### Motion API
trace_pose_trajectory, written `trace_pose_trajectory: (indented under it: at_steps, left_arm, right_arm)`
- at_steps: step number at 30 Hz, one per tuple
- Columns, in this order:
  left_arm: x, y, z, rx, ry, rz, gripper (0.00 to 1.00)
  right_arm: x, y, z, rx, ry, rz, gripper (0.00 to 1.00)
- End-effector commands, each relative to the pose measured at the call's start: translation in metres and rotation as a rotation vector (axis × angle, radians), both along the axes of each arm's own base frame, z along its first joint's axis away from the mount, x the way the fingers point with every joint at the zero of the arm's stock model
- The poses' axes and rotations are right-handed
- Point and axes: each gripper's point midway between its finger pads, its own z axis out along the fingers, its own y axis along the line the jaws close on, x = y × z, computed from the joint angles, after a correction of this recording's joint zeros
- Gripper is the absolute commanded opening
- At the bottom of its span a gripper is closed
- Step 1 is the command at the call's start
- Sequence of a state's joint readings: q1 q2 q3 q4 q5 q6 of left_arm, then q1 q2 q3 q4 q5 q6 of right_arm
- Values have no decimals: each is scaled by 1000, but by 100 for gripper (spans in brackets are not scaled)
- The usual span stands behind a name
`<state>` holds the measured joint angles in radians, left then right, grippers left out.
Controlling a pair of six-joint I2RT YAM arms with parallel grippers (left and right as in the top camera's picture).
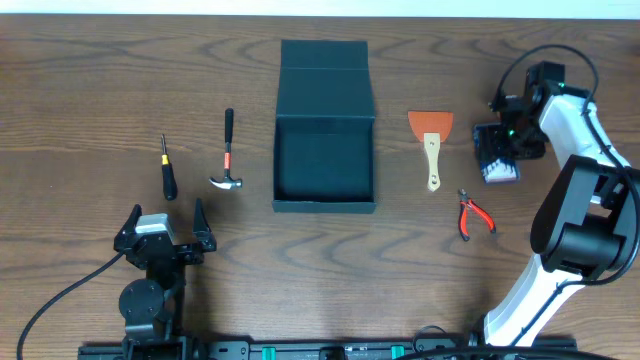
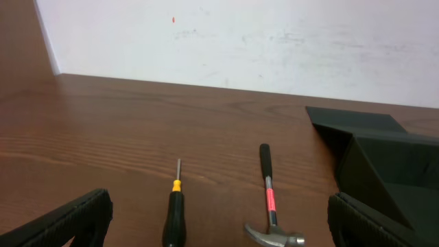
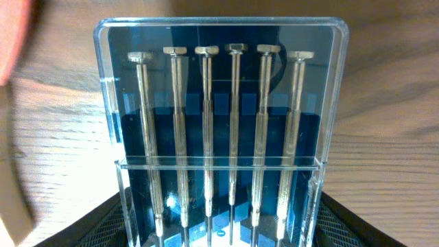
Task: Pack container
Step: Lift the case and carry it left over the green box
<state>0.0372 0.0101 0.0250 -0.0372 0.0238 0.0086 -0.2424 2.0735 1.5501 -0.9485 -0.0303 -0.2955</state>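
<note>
the right gripper clamps the blue bit case by its sides. the open container lies mid-table to its left, beyond the scraper, long axis front-to-back. the left gripper gapes, empty.

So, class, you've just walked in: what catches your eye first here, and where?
The big dark teal container stands open and empty in the middle, lid flap folded back. Hand tools lie either side, a hammer to its left and red pliers to its right. Up close in the right wrist view, a clear blue case of silver bits fills the frame.
</note>
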Motion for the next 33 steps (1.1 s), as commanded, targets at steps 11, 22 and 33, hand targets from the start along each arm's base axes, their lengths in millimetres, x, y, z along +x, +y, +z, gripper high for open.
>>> trace_pose_trajectory:
  at_steps: [11, 22, 33]
  left_arm:
    - [-1, 1, -17, 16, 49, 3, 99]
    - [-1, 1, -17, 16, 49, 3, 98]
    - [-1, 1, -17, 16, 49, 3, 99]
  right_arm:
    - [38, 14, 60, -15, -90, 44, 47]
    - [58, 89, 114, -18, -158, 235, 48]
    - [46, 206, 149, 0, -197, 511, 46]
